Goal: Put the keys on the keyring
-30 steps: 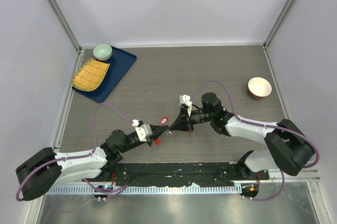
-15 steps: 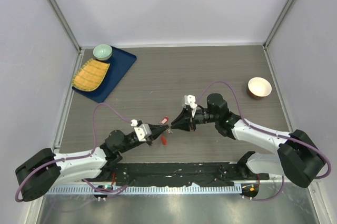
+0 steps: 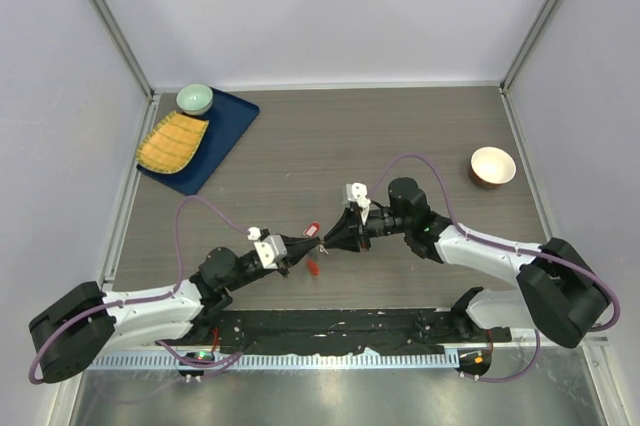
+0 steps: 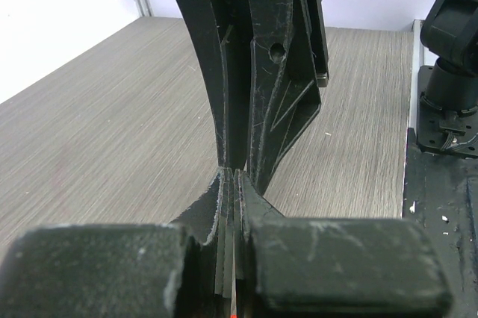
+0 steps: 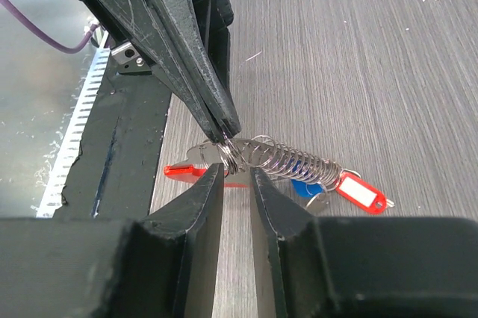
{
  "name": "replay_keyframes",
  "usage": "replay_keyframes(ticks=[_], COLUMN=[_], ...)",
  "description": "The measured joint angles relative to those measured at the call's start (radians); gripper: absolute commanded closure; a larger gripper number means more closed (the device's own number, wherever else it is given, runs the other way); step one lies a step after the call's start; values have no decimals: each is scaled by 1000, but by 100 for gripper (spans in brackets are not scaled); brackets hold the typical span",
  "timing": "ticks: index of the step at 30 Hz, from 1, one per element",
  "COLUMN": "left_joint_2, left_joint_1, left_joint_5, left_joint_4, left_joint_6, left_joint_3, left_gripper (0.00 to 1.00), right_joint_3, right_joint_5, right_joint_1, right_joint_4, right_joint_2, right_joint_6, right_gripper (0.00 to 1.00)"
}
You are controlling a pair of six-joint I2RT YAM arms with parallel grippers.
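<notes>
1. The left gripper [image 5: 227,134] has its black fingers pressed together, pinching the wire ring at one end of the pale grey coiled-wire keyring [image 5: 291,160].
2. The right gripper [image 5: 237,175] meets it tip to tip over the grey wood-grain table [image 3: 400,136]. Its fingers stand a narrow gap apart, and I cannot tell whether they pinch anything.
3. The red rectangular plastic tag [image 5: 361,192] and the small blue tag [image 5: 302,186] sit at the coil's other end.
4. The red-headed metal key [image 5: 181,171] and the plain silver metal key [image 5: 200,154] lie just beside the pinched ring, at the right gripper's tips.
</notes>
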Motion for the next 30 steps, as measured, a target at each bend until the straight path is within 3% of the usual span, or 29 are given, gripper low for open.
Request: replay_keyframes(ticks=[7,17,20,24,30], left_joint_2=[42,79,73,51,-68], left_joint_1=[0,0,0,0,0], left_joint_5=[3,-5,-14,-23,-70], left_joint_4=[37,77,77,63,-63], left_joint_6=[-16,-26,-26,-26,-34], left_joint_3=[0,0,-3,-5,-3], left_gripper=[100,100,100,100,82], right_joint_3=[0,1,2,10,114], right_joint_5=[-34,-69,-71,-74,-30], right_joint_1=[0,-1,-1,-1,13], right_joint_4=[56,95,94,88,-147], right_joint_2=[34,71,71,71,51], right_joint_6=[12,22,22,16,-113], right_gripper=[75,88,99,99,99])
